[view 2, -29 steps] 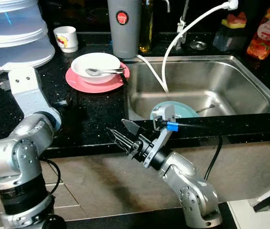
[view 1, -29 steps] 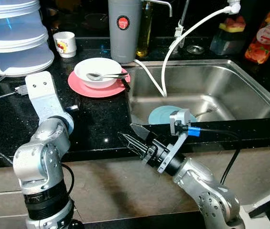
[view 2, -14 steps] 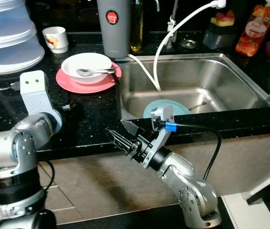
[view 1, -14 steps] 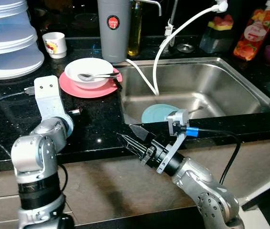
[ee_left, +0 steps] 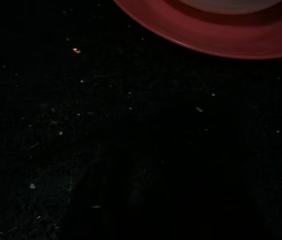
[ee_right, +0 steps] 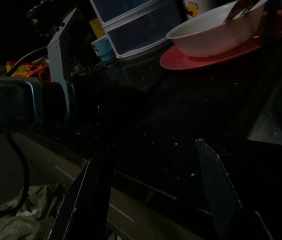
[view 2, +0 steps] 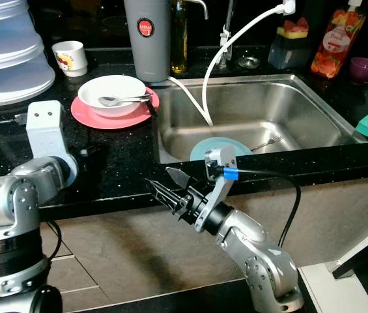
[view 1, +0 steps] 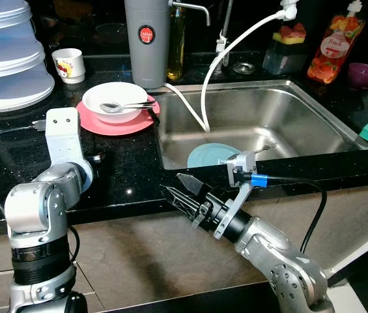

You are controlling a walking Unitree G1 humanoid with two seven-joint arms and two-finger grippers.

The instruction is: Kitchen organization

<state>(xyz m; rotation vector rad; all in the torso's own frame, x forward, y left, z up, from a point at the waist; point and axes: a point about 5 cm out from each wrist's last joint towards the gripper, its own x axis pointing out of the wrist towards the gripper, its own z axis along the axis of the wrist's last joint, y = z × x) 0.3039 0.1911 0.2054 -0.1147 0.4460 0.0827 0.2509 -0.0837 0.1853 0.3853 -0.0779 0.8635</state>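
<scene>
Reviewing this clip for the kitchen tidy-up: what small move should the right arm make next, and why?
Probably raise the right gripper above the counter edge and toward the white bowl on the pink plate. Its fingers are open and holding nothing, low in front of the counter, and a spoon sits in that bowl.

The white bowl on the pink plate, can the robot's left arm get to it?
Probably yes. The left gripper sits on the black counter just in front of the pink plate holding the white bowl, with nothing between them.
</scene>
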